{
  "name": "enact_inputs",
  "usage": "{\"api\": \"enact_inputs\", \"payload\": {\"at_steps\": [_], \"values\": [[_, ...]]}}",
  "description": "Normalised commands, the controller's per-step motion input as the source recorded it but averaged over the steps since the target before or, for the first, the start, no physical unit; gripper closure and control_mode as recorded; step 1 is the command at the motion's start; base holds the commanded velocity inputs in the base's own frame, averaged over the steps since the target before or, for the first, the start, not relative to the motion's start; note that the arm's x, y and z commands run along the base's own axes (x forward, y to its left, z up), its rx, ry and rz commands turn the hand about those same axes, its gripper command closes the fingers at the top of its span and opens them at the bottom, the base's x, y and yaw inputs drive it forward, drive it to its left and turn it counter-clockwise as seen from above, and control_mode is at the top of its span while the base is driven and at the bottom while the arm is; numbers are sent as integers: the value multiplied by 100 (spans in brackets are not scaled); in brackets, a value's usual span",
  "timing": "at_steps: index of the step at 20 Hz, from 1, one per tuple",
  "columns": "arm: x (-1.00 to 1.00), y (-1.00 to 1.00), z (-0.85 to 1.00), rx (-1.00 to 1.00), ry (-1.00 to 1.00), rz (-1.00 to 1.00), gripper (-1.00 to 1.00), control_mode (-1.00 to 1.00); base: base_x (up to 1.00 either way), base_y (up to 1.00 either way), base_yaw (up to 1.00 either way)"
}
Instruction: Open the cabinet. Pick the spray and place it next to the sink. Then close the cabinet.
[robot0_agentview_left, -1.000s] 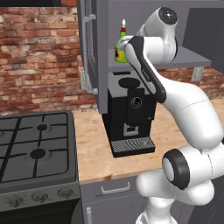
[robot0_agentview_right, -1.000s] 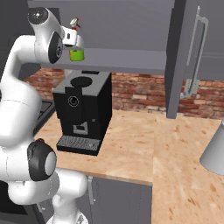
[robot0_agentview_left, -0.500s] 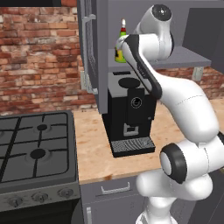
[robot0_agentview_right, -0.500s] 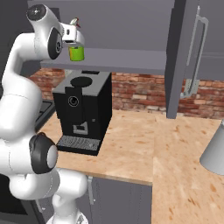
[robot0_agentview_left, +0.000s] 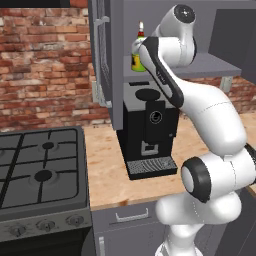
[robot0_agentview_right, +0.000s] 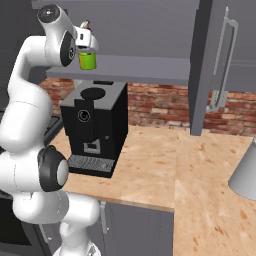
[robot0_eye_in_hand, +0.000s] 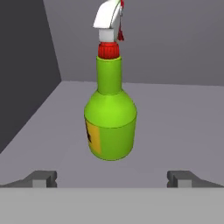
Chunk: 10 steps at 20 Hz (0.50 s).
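The cabinet (robot0_agentview_right: 150, 70) stands open, both grey doors swung out, its inner shelf bare but for the spray. The spray (robot0_eye_in_hand: 110, 122) is a yellow-green bottle with a red neck ring and a white trigger, upright on the shelf. In the hand view it stands just ahead of my gripper (robot0_eye_in_hand: 112, 178), centred between the two fingertips (robot0_eye_in_hand: 41, 178), which are wide apart and touch nothing. From the right base view my gripper (robot0_agentview_right: 88, 50) sits at the spray (robot0_agentview_right: 87, 61), level with its top. In the left base view the spray (robot0_agentview_left: 136, 56) peeks out behind my forearm.
A black coffee machine (robot0_agentview_left: 150, 130) stands on the wooden counter (robot0_agentview_right: 150, 165) right under the shelf. The left door (robot0_agentview_left: 102, 55) hangs open beside my arm, the right door (robot0_agentview_right: 207, 65) further right. A gas stove (robot0_agentview_left: 40, 170) lies left. A grey rounded object (robot0_agentview_right: 245, 170) sits at the right edge.
My arm has reached a little further up and in toward the shelf, bringing the hand closer to the spray. The spray has not moved and the jaws stay open.
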Motion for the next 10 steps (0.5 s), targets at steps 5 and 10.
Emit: {"api": "enact_inputs", "payload": {"at_steps": [5,10], "values": [[12,4,13,2,0,0,-100,-100,0,0,0],[1,0,1,0,0,0,-100,-100,0,0,0]]}}
